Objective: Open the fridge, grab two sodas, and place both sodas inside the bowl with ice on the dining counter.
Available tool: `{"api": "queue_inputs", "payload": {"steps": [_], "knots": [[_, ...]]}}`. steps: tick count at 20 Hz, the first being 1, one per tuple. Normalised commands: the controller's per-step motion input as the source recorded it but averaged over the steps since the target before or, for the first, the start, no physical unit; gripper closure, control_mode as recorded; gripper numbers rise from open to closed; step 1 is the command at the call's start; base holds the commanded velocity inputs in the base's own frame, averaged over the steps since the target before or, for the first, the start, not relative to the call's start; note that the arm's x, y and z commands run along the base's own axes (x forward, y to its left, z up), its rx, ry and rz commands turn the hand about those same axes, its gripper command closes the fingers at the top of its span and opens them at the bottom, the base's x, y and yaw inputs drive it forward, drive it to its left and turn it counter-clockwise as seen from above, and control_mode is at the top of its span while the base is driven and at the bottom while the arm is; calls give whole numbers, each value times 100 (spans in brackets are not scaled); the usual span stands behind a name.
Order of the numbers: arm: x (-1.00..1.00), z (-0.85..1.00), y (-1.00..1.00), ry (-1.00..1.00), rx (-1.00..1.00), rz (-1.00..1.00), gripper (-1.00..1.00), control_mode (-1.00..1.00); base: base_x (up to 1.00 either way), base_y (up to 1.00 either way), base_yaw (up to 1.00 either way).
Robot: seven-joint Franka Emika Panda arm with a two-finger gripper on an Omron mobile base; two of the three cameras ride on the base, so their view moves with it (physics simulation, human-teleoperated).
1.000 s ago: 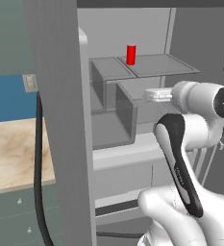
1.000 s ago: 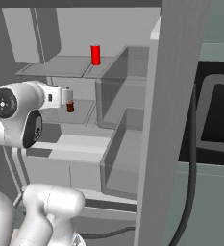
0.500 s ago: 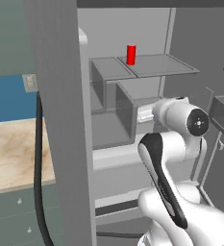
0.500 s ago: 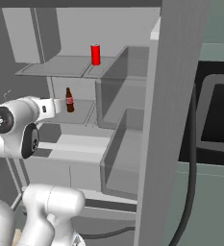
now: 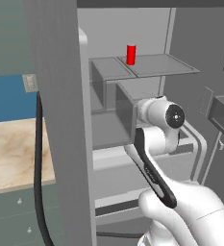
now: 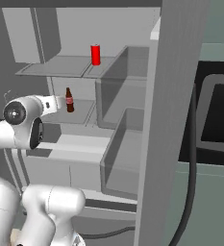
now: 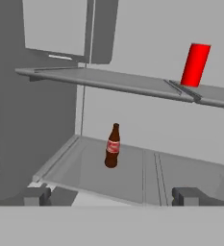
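Note:
The fridge (image 5: 56, 120) stands open, its pale shelves bare apart from two sodas. A bright red can (image 5: 130, 54) (image 6: 95, 54) (image 7: 195, 65) stands upright on the upper shelf. A brown-red bottle (image 6: 69, 100) (image 7: 112, 146) stands upright on the shelf below. My gripper (image 7: 113, 197) (image 6: 60, 102) is open at that lower shelf's front edge, facing the bottle and a short way from it, with nothing between its fingers. In the left base view a fridge door bin hides the fingers. The bowl with ice and the dining counter are out of view.
Grey bins line the open fridge doors. The open fridge door (image 6: 173, 96) rises close on the arm's right. A black handle runs down it, with a dark oven (image 6: 219, 110) beyond. A beige wall countertop (image 5: 12, 153) lies left.
The hand has dropped and moved forward toward the bottle, which it covered a second ago in the right base view. The bottle and can have not moved. The jaws stayed open.

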Motion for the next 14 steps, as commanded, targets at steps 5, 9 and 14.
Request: {"api": "queue_inputs", "payload": {"steps": [5,9,14], "knots": [[68,-8,14,1,0,6,-100,-100,0,0,0],[67,-7,0,0,1,5,-100,-100,0,0,0],[54,-11,-13,0,2,4,-100,-100,0,0,0]]}}
